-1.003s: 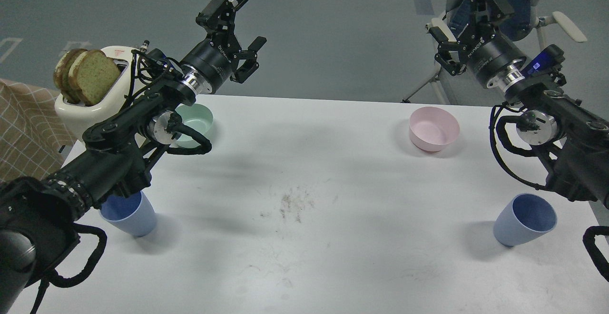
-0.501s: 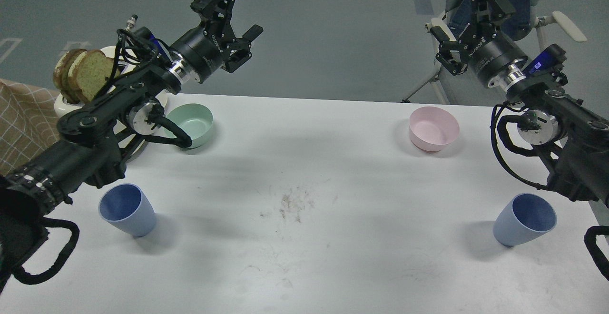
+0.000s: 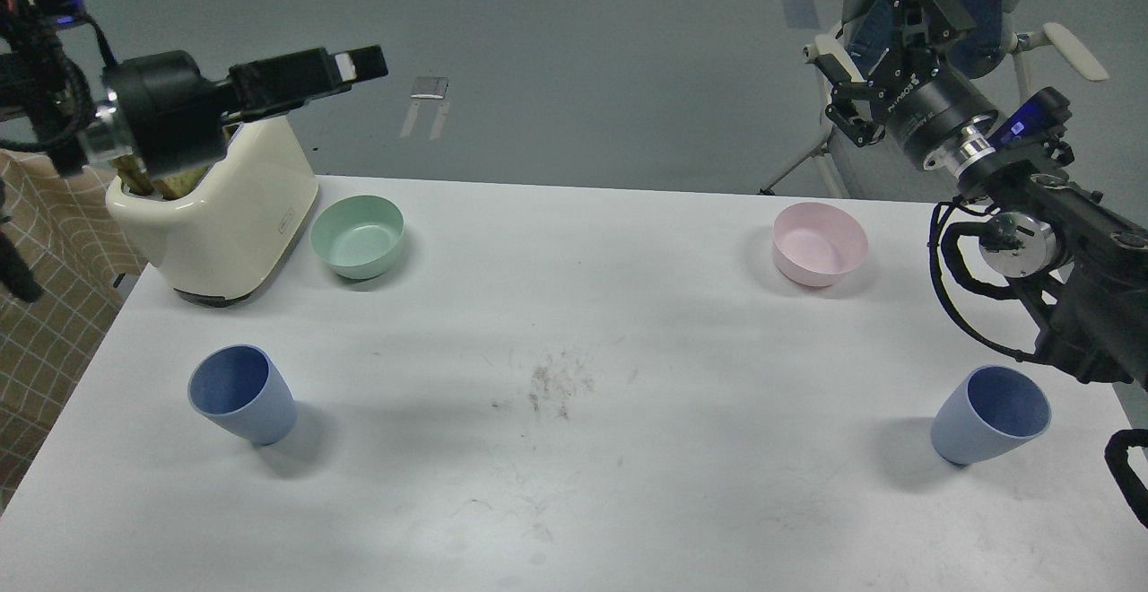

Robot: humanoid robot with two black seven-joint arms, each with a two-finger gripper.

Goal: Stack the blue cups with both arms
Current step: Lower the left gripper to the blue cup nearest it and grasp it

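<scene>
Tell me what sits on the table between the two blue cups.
In the head view, nothing stands between the left blue cup and the right blue cup: only bare white table, with a patch of dark scuff marks near its middle.

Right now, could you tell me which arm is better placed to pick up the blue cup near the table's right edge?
Right. The right claw hangs above that side, while the left claw is up in front of the toaster, far from this cup.

Both arms were matte black with silver rings at the wrist joints and looped black cables. The right arm carried white lettering on its cylindrical wrist and a small blue-lit module. The left arm ended in a boxy black part with a white tip.
</scene>
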